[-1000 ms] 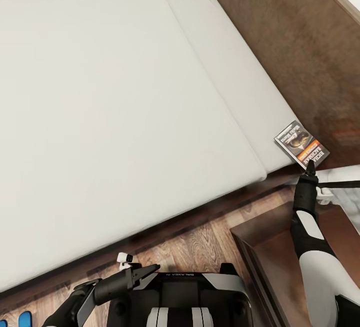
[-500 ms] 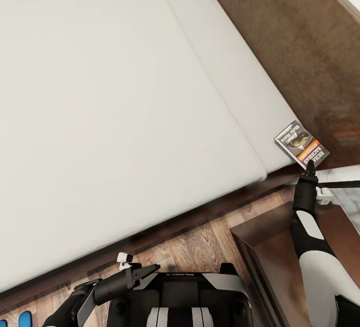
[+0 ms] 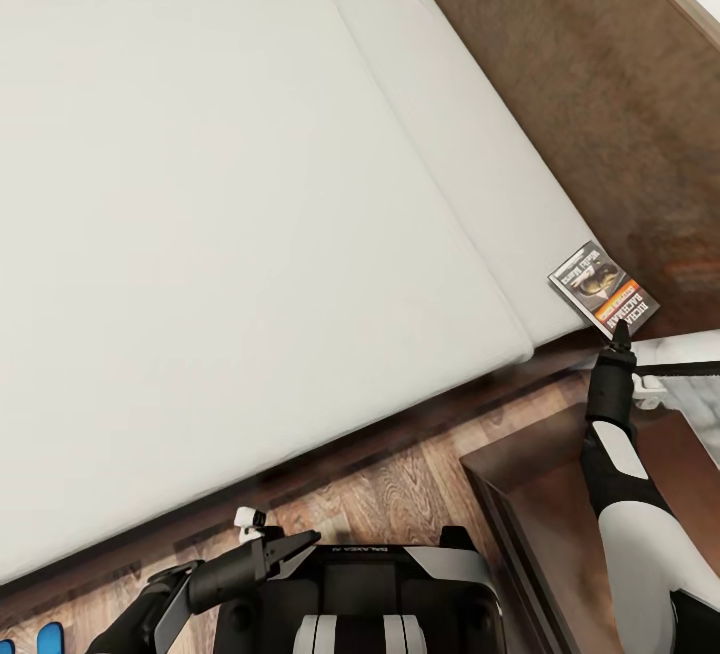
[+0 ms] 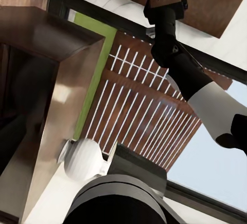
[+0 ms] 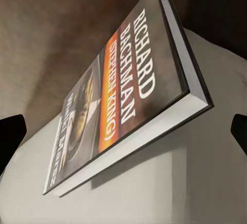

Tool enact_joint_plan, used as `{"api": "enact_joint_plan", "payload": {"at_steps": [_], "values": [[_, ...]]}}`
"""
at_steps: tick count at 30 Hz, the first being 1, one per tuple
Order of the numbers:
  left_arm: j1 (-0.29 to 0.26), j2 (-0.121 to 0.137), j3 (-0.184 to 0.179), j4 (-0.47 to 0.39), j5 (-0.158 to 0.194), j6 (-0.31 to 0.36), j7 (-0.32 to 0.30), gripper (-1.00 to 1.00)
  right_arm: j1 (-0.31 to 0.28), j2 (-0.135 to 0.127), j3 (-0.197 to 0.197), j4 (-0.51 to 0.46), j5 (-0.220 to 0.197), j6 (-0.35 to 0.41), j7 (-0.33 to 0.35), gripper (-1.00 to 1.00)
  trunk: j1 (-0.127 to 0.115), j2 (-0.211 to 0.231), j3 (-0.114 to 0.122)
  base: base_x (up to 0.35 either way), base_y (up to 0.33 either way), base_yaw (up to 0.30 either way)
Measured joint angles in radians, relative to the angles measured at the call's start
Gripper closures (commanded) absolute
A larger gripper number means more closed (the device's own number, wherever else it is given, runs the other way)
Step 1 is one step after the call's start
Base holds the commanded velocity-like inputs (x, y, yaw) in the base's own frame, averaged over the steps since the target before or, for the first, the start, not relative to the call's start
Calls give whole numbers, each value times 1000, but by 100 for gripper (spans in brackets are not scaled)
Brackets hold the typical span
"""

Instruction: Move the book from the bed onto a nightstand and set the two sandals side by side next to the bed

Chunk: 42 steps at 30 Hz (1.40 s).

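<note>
The book lies at the corner of the bed, on the off-white mattress, with one end over the mattress edge beside the dark headboard. In the right wrist view the book sits close ahead, cover up, and appears raised off the mattress at its near side, casting a shadow beneath. The mattress beside it is bare.

The right pincer points at the book's near edge, its tip at or just short of it. Its fingers stand wide apart at both sides of the right wrist view, and they hold nothing.

The nightstand stands directly below the right arm, its glossy top near the bed corner, with a narrow strip of wood-plank floor between it and the bed frame.

The left pincer hangs low by the robot's base with its fingers slightly parted and nothing held. Two blue sandals show at the floor's lower edge.
</note>
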Motion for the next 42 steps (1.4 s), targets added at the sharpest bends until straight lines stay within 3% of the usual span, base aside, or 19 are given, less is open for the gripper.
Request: {"api": "enact_joint_plan", "payload": {"at_steps": [37,42], "values": [[0,-1,0,1,0,-2,2,-100,4,0,-5,0,-4,0,0,-100,0,0,0,22,10,0],[0,-1,0,1,0,-2,0,-100,3,0,-67,52,-6,-3,-1,-100,0,0,0,0,0,0]]}}
